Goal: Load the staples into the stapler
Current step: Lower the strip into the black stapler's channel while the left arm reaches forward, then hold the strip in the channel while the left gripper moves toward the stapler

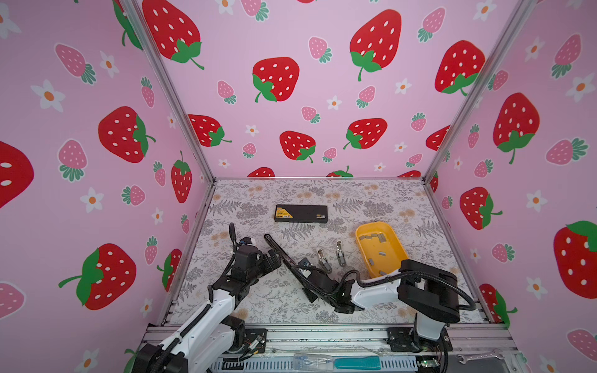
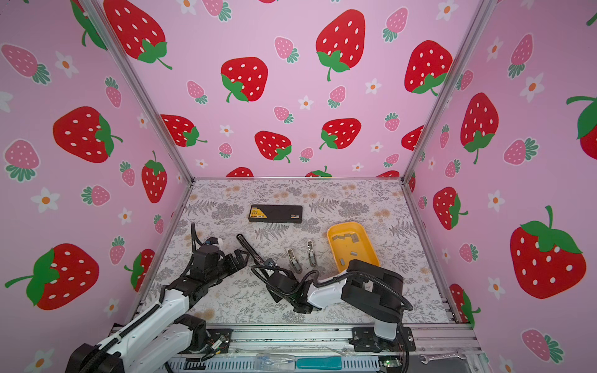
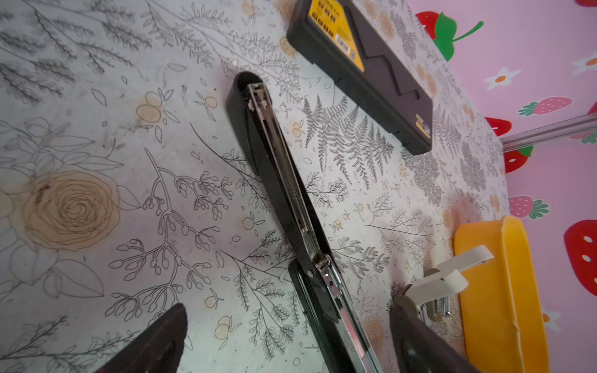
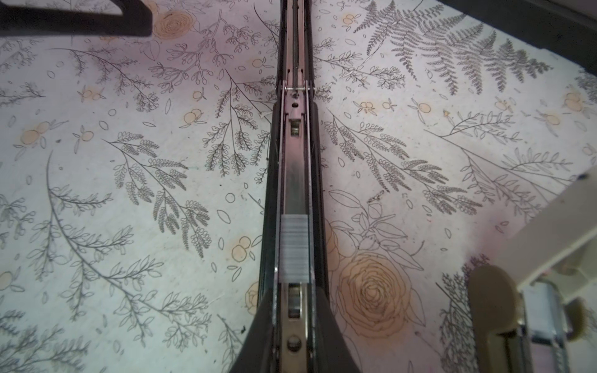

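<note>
A long black stapler [image 1: 280, 250] lies opened flat on the floral table, its metal channel facing up. In the right wrist view a grey strip of staples [image 4: 294, 248] sits in that channel [image 4: 295, 155]. My right gripper [image 4: 294, 290] is shut on the stapler's near end, one finger against each side; in both top views it [image 1: 307, 289] is at centre. My left gripper [image 1: 274, 260] hangs open beside the stapler's far half, and the stapler [image 3: 277, 168] lies beyond its fingertips. More loose staples [image 1: 374, 237] lie in the yellow tray [image 1: 392, 258].
Two small whitish staplers [image 1: 324, 260] [image 1: 340, 253] lie between the black stapler and the tray. A black flat case with a yellow label [image 1: 301, 213] sits farther back. Pink strawberry walls close three sides; a metal rail [image 1: 323, 336] runs along the front.
</note>
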Robot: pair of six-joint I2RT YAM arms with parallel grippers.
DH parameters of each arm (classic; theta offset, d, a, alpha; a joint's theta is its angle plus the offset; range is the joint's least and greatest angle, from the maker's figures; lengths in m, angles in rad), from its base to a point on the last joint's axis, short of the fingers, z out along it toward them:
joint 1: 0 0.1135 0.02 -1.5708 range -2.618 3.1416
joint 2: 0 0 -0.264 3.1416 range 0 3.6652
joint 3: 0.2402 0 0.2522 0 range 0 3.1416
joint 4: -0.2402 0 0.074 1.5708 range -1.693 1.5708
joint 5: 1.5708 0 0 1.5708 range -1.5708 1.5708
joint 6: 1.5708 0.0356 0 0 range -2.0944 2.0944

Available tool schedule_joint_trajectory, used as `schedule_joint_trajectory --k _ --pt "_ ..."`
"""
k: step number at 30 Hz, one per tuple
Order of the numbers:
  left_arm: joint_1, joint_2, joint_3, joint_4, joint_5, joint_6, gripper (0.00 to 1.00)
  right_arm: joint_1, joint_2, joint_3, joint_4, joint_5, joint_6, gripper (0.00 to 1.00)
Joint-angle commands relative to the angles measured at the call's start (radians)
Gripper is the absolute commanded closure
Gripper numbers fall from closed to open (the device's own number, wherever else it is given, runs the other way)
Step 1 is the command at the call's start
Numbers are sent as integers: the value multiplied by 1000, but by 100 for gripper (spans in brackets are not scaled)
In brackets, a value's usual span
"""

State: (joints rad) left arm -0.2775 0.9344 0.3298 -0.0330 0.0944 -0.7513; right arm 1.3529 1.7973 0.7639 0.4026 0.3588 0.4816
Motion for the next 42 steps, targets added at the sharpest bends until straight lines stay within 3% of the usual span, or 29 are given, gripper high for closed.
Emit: schedule_joint_trajectory --k 1,13,28,36,42 --pt "4 60 -8 133 -12 -23 0 -1 -38 -1 -2 -56 78 100" --pt "26 328 24 312 -19 -12 0 0 -57 -40 41 -128 143 100" --pt "120 597 119 442 114 -22 4 25 -100 -102 131 -164 115 100" --pt "144 707 138 615 250 -10 18 43 -91 -152 219 -151 77 100" --pt "144 656 89 696 287 -2 28 43 -78 -176 246 -136 78 100"
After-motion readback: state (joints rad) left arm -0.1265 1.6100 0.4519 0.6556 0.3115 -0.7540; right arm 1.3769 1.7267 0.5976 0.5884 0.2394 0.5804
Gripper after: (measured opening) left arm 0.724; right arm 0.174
